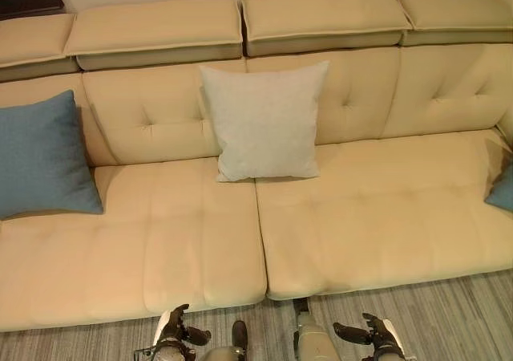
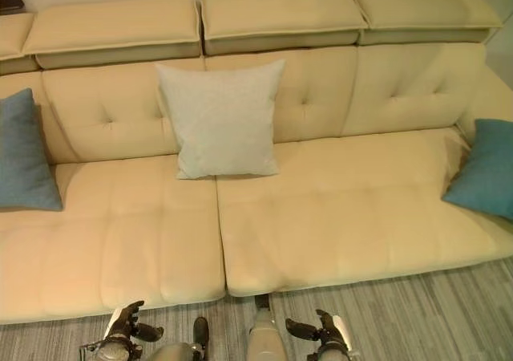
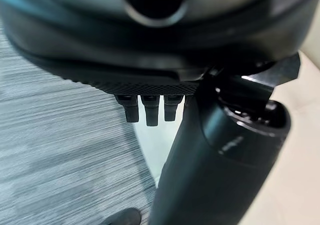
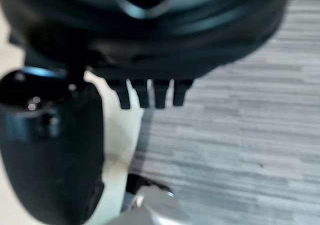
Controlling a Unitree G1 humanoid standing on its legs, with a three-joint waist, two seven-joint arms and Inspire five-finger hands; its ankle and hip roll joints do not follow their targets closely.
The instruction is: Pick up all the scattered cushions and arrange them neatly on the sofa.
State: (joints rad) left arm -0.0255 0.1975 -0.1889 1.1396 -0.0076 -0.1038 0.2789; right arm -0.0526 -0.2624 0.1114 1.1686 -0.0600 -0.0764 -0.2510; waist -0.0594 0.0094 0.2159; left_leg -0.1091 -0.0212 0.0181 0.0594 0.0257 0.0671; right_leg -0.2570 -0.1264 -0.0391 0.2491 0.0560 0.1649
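Note:
A light grey cushion [image 1: 264, 120] leans upright against the backrest at the middle of the beige sofa [image 1: 377, 208]. A blue cushion [image 1: 40, 156] rests against the back at the sofa's left end. A teal cushion [image 2: 485, 168] lies at the right end by the armrest. My left hand [image 1: 175, 329] hangs low over the floor in front of the sofa, its fingers [image 3: 146, 110] relaxed and holding nothing. My right hand [image 1: 377, 334] hangs the same way at the lower right, its fingers [image 4: 150, 92] also holding nothing.
Grey striped carpet [image 1: 449, 305] runs along the sofa's front edge. Padded headrest blocks [image 1: 321, 16] line the top of the backrest. The seat between the cushions is bare.

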